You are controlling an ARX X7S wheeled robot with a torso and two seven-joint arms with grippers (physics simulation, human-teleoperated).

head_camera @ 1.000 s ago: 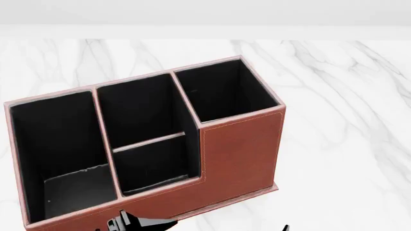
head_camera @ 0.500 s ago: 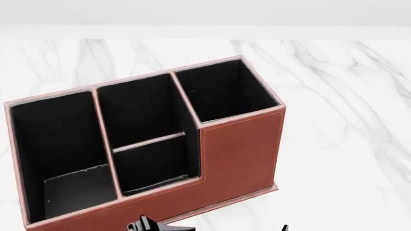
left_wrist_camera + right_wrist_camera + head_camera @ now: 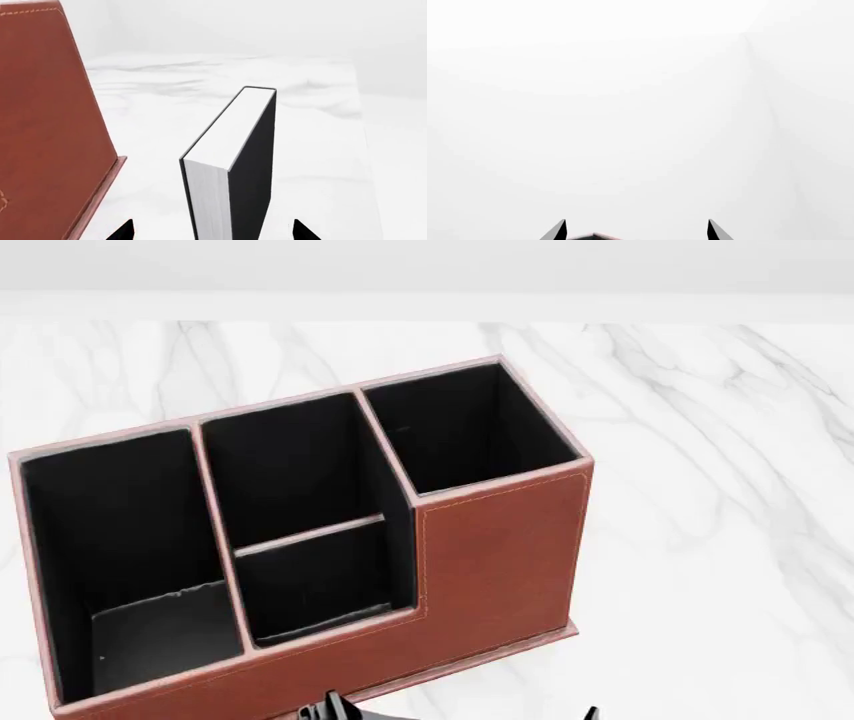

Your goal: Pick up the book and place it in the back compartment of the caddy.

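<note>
Standing upright, book (image 3: pixel 230 165), black-covered, white-edged

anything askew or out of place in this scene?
Nothing stands out. The caddy sits flat on the marble table, its four cells empty and undamaged. The book stands upright on the table beside the caddy, apart from it, between the open fingertips of the left hand. Nothing is spilled or tipped.

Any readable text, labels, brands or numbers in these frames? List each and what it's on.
None.
The book: plain black cover, blank white page edges.
The caddy: only pale stitching on the brown leather, no logo.
The marble table: only grey veining.
</note>
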